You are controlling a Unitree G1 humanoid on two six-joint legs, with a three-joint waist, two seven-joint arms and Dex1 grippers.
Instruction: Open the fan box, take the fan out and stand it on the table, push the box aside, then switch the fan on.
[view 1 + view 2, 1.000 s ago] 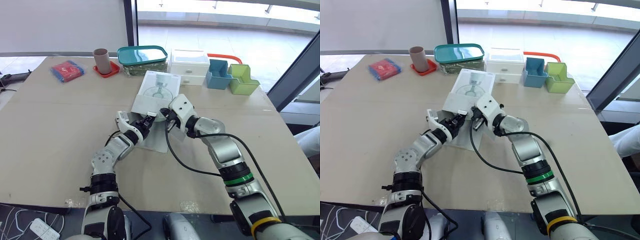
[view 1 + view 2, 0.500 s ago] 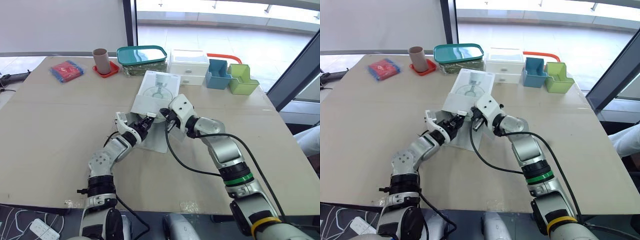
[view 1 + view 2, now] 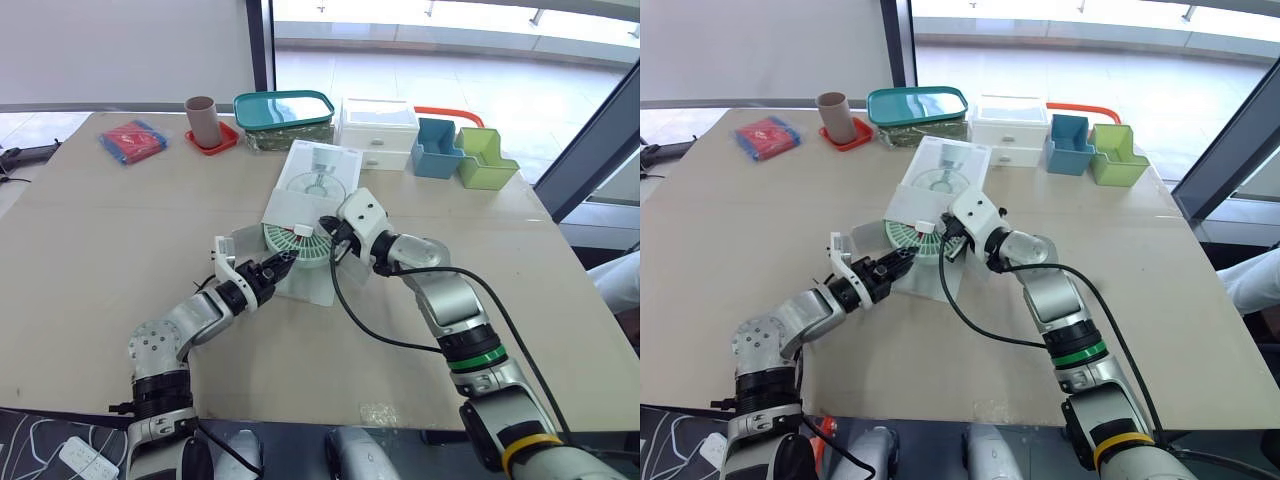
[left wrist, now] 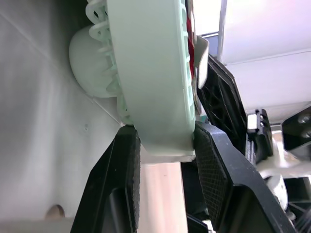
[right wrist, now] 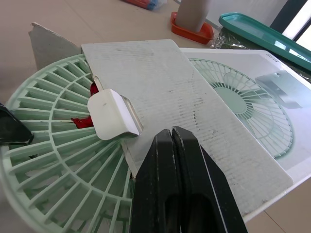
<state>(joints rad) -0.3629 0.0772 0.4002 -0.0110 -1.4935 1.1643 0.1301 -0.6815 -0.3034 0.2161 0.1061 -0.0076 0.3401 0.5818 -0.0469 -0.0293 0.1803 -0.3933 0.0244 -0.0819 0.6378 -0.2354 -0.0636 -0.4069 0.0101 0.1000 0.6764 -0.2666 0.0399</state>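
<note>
The left gripper [image 3: 268,270] is open around the rim of the mint-green fan [image 3: 288,240], one finger to each face of the grille. On the table [image 3: 120,230], the white fan box [image 3: 318,178] lies flat, long axis running away from the robot, open near end facing the left arm, the nearer one. The fan lies flat, partly out of that mouth. The right gripper [image 5: 171,138], fingers pressed together and empty, sits at the cardboard flap [image 5: 184,97] over the fan.

no legible text, no brand, number or sign readable
</note>
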